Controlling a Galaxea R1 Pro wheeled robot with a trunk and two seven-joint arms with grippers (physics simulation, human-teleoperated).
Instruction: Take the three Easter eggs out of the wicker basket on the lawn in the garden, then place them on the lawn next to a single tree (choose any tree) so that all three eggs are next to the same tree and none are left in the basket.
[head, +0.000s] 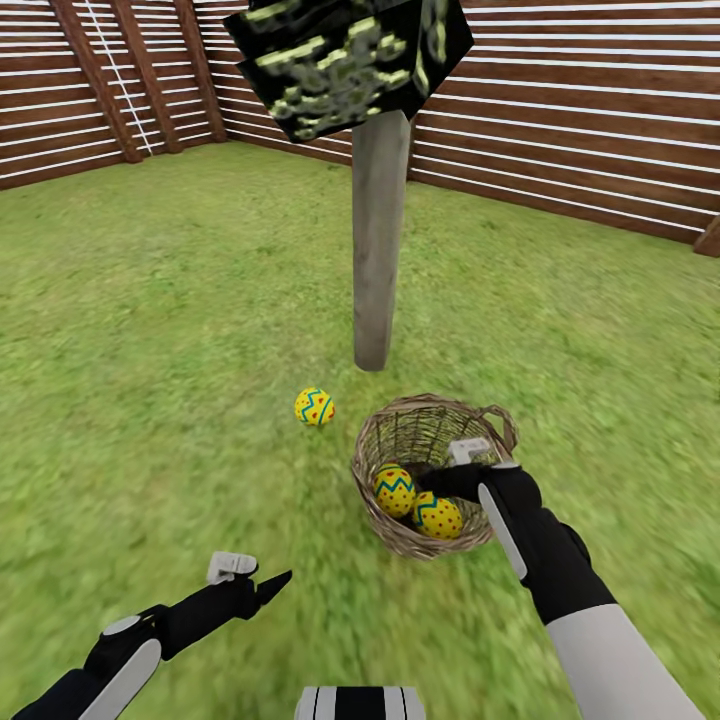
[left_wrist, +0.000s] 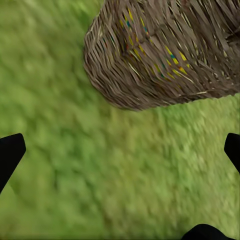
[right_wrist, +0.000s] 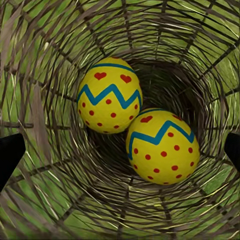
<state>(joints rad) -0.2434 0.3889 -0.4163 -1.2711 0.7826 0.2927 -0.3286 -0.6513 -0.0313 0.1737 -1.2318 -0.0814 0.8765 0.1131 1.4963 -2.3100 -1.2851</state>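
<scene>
The wicker basket (head: 388, 437) stands on the lawn (head: 150, 320) just in front of the tree (head: 379, 240). Two yellow Easter eggs (head: 395, 490) (head: 438, 516) lie inside it. A third egg (head: 314, 406) rests on the grass left of the trunk's base. My right gripper (head: 425, 477) reaches into the basket from above, open, with both eggs (right_wrist: 110, 97) (right_wrist: 162, 146) lying side by side deeper in the basket, beyond its spread fingertips (right_wrist: 10, 155). My left gripper (head: 264, 585) hovers open and empty over the grass, left of the basket (left_wrist: 165, 55).
A brown slatted fence (head: 600, 130) closes the garden behind the tree. Dark mottled foliage (head: 345, 60) hangs above the trunk. Open grass stretches to the left and right of the tree.
</scene>
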